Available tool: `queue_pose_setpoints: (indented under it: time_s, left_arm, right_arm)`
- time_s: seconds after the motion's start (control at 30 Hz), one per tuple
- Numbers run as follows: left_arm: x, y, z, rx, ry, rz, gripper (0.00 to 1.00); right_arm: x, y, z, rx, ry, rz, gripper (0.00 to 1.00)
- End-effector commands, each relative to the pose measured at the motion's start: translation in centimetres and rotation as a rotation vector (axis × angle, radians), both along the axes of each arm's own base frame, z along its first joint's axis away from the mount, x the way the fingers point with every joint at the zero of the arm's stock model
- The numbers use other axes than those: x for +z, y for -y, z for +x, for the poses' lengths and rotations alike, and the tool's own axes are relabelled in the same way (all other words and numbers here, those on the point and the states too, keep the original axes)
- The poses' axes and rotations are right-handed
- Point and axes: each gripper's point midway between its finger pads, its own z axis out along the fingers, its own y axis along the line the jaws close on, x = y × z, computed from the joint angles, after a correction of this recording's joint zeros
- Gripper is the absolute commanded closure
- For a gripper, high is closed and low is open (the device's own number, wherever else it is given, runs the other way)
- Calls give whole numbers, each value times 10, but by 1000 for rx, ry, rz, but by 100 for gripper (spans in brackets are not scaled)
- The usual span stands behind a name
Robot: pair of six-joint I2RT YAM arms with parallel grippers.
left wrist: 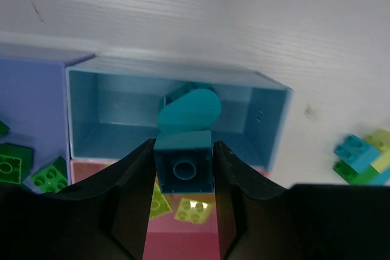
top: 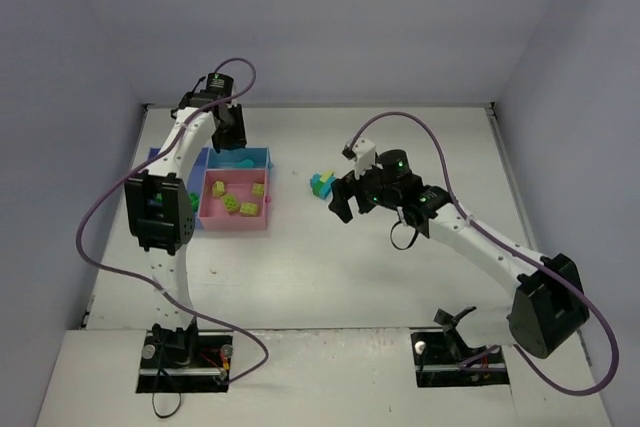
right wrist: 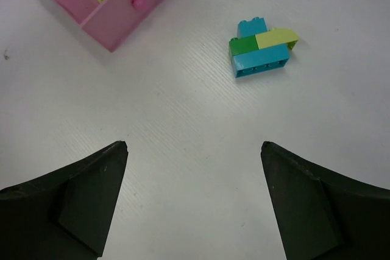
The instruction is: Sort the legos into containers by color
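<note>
My left gripper (left wrist: 183,172) is shut on a teal lego (left wrist: 183,164), hollow underside facing the camera, over the near edge of the narrow light-blue container (left wrist: 268,120). Another teal piece (left wrist: 189,111) lies inside that container. Dark green legos (left wrist: 12,162) sit in the blue container (left wrist: 30,101), and yellow-green ones (left wrist: 194,209) in the pink container (left wrist: 183,238). A joined clump of teal, green and yellow-green legos (right wrist: 262,50) lies on the table. My right gripper (right wrist: 194,150) hangs open and empty near that clump (top: 322,185).
The containers (top: 235,222) sit at the table's left, under the left arm (top: 228,132). White walls close in the table at the back and sides. The right arm (top: 340,202) reaches in from the lower right, trailing a purple cable.
</note>
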Motion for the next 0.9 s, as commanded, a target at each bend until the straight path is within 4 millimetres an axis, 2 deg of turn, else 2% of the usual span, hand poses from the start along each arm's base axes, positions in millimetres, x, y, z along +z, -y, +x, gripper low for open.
queue_pose_setpoints:
  time_s: [0.0, 0.03, 0.1, 0.17, 0.27, 0.3, 0.33, 0.37, 0.4, 0.43, 0.47, 0.5, 0.53, 0.57, 0.63, 0.67, 0.7, 0.77, 0.8, 0.87]
  left_arm:
    - [11, -27, 22, 46, 53, 90, 65]
    - [9, -27, 24, 45, 49, 90, 61]
    - [4, -28, 27, 45, 42, 94, 48]
    - [8, -27, 30, 43, 54, 89, 35]
    - [21, -24, 29, 36, 80, 68, 29]
    - [25, -23, 28, 37, 88, 65, 28]
    - [29, -18, 26, 26, 90, 38, 28]
    - [42, -14, 22, 15, 110, 18, 28]
    - [49, -11, 19, 11, 120, 7, 28]
    - [55, -8, 15, 9, 128, -11, 28]
    - [68, -4, 7, -5, 146, -39, 28]
    - [73, 0, 2, -14, 149, -53, 28]
    - [85, 6, -15, -26, 154, -89, 28]
    - [89, 11, -26, -35, 152, -104, 28]
    - [92, 18, -33, -56, 151, -127, 28]
    - [102, 20, -42, -69, 167, -138, 28]
    - [95, 23, -51, -81, 144, -147, 28]
    - [102, 26, -66, -97, 152, -159, 28]
    - [93, 28, -74, -105, 125, -161, 28]
    - [97, 32, -87, -129, 125, -184, 28]
  right_arm:
    - [14, -6, 33, -71, 63, 12, 11]
    - [11, -6, 38, -79, 63, 0, 11]
    - [0, -7, 51, -104, 47, -28, 6]
    - [-7, -8, 60, -111, 38, -46, 3]
    - [-20, -17, 76, -107, 18, -70, 1]
    - [-33, -19, 80, -103, 0, -89, 0]
    - [-30, -23, 87, -99, 12, -88, 0]
    - [-32, -25, 92, -100, 12, -96, 0]
    - [-44, -26, 97, -105, -2, -117, 0]
    - [-40, -28, 106, -115, 14, -119, 0]
    - [-43, -29, 111, -120, 15, -126, 0]
    - [-56, -31, 115, -123, -2, -146, 0]
    - [-65, -32, 128, -149, -7, -161, 0]
    - [-71, -33, 136, -175, -11, -171, 0]
    - [-68, -32, 144, -206, -1, -172, 0]
    - [-78, -31, 146, -217, -14, -187, 0]
    - [-81, -30, 149, -228, -14, -198, 0]
    - [-89, -30, 153, -226, -11, -221, 0]
    - [-92, -30, 154, -216, -8, -229, 0]
    - [-96, -32, 157, -183, 5, -252, 0]
